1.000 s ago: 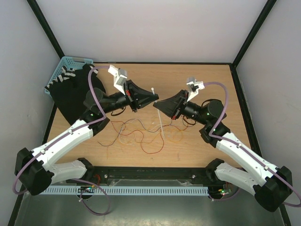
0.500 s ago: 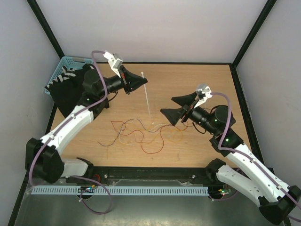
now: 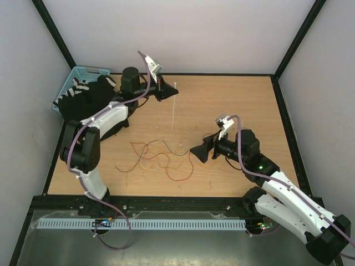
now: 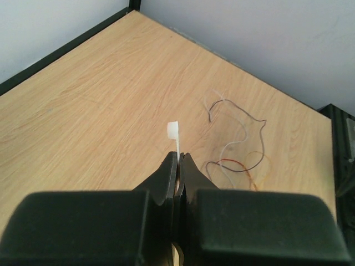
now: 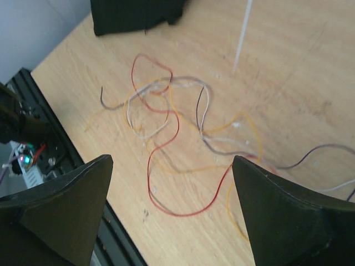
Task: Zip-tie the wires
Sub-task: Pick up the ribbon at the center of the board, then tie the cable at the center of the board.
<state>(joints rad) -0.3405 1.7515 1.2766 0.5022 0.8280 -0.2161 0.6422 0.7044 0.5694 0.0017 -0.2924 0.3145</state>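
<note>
The wires [image 3: 161, 158] lie as a loose tangle of thin red, orange and brown strands on the wooden table, and also show in the wrist views [image 5: 177, 122] [image 4: 236, 149]. My left gripper [image 3: 165, 90] [image 4: 178, 158] is at the back left, raised, shut on the zip tie [image 3: 173, 108]. The tie's pale head [image 4: 172, 130] sticks out past the fingertips, and its strip hangs toward the table [image 5: 242, 33]. My right gripper [image 3: 195, 152] [image 5: 172, 166] hovers just right of the wires, open, with nothing between its fingers.
A blue basket [image 3: 77, 77] sits at the back left corner with a black cloth [image 3: 89, 108] [image 5: 136, 14] draped beside it. A black frame rail [image 3: 177, 202] runs along the near table edge. Grey walls enclose the table.
The left arm swung back and to the left, carrying the zip tie away from the middle. The right gripper opened wide and drew back toward the near side, still well above the table beside the wires.
</note>
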